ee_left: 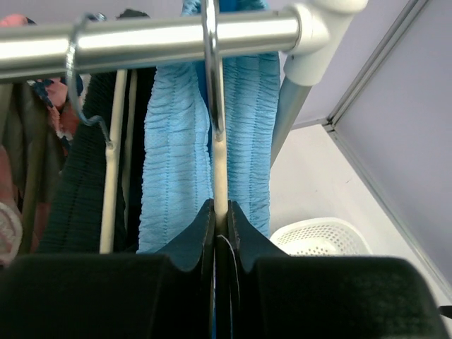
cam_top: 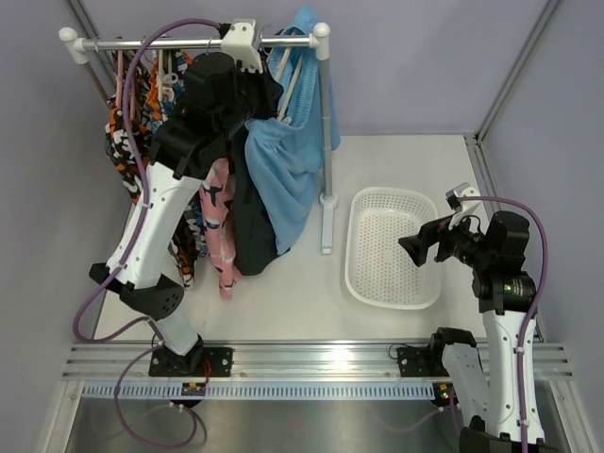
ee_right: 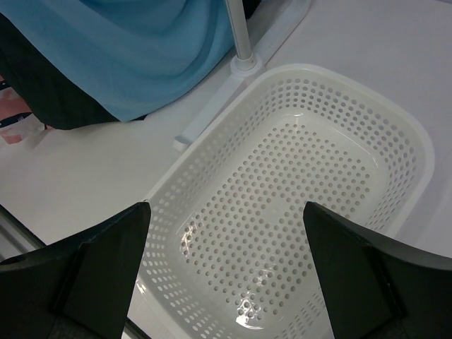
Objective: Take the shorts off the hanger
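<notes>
The light sky-blue shorts [cam_top: 288,160] hang from a cream hanger [ee_left: 219,169] at the right end of the metal rail [cam_top: 179,42]. The hanger's metal hook [ee_left: 210,70] is over the rail. The dark navy shorts [cam_top: 250,226] hang just left of them, partly behind my left arm. My left gripper [cam_top: 260,94] is up at the rail. In the left wrist view it [ee_left: 220,219] is shut on the cream hanger's stem, with the blue ribbed waistband [ee_left: 173,155] on either side. My right gripper [cam_top: 420,247] is open and empty above the basket; it also shows in the right wrist view [ee_right: 226,233].
A white perforated basket [cam_top: 352,255] sits on the table right of the rack; its rim [ee_right: 339,78] shows in the right wrist view. The rack's right post [cam_top: 327,142] stands between shorts and basket. A pink patterned garment [cam_top: 219,236] and orange-black-white ones [cam_top: 127,151] hang further left.
</notes>
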Motion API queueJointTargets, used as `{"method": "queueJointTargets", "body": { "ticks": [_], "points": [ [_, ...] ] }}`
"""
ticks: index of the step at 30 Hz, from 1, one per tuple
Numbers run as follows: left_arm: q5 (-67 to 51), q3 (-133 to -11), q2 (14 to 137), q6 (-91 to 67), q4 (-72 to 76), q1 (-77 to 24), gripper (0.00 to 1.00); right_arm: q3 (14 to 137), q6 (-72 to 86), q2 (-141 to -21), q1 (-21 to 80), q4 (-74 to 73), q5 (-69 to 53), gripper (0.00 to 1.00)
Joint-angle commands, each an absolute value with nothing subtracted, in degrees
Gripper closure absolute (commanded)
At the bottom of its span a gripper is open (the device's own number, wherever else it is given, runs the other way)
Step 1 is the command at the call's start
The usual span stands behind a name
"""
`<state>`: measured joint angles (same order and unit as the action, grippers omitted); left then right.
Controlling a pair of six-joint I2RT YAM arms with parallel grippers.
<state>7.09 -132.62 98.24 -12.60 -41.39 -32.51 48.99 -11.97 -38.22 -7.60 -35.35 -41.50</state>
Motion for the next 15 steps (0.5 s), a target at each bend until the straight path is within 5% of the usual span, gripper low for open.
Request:
{"method": "queueJointTargets", "body": {
  "ticks": [1, 15],
  "points": [
    [5.3, -133.8, 92.4, -14.0, -35.0, -32.3, 1.00, 50.0, -11.3, -38.2, -7.2, -33.7, -41.4, 0.01],
    [3.5, -113.5, 78.8, -12.0, -44.6, -32.3, 1.00, 49.9, -12.1, -38.5, -7.2, -34.3, -44.0, 0.00]
  ]
}}
